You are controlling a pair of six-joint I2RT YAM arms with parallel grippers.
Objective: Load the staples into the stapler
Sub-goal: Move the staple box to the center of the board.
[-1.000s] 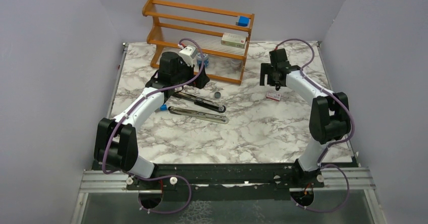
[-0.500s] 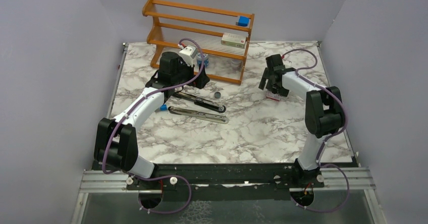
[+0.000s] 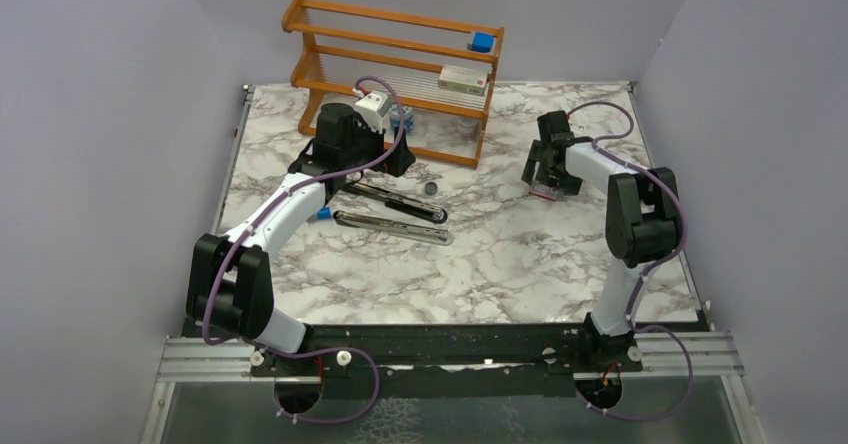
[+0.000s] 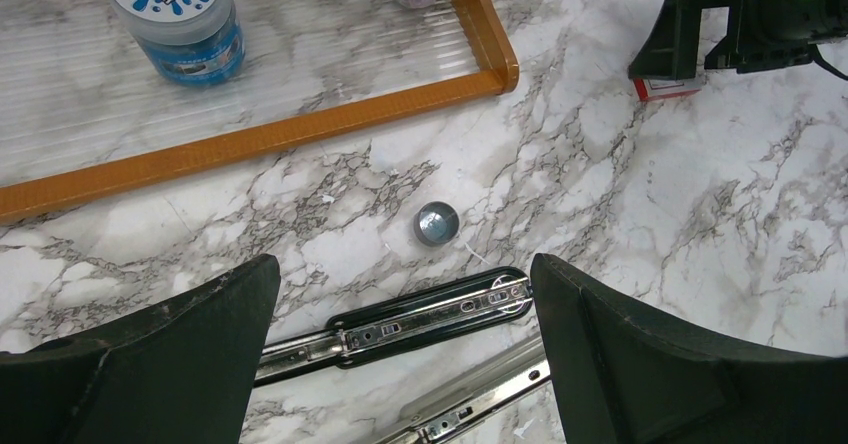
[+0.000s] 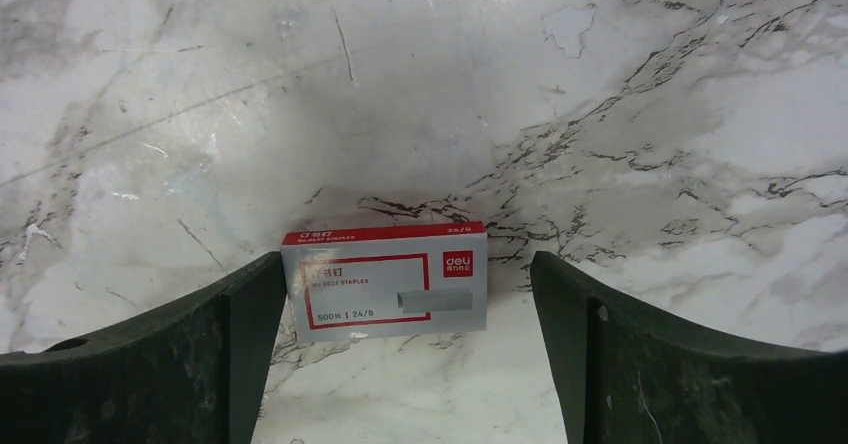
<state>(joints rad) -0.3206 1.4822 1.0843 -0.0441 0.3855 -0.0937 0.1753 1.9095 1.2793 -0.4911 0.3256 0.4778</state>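
Note:
The stapler lies opened flat on the marble table, its two long bars side by side with the silver channel facing up. My left gripper hangs open well above the table. In the left wrist view the stapler runs between the wide-apart fingers of the left gripper. My right gripper is low over the small red-and-white staple box. The right gripper stands open astride the closed box, which sits against the left finger. No loose staples show.
A wooden rack stands at the back with a blue cube and a pale box on its shelves. A blue-lidded jar sits on its lowest shelf. A small grey round cap lies beside the stapler. Grey walls enclose the table.
The right gripper has dropped and shifted back toward me, from above the staple box to astride it at table level. The left arm has not moved.

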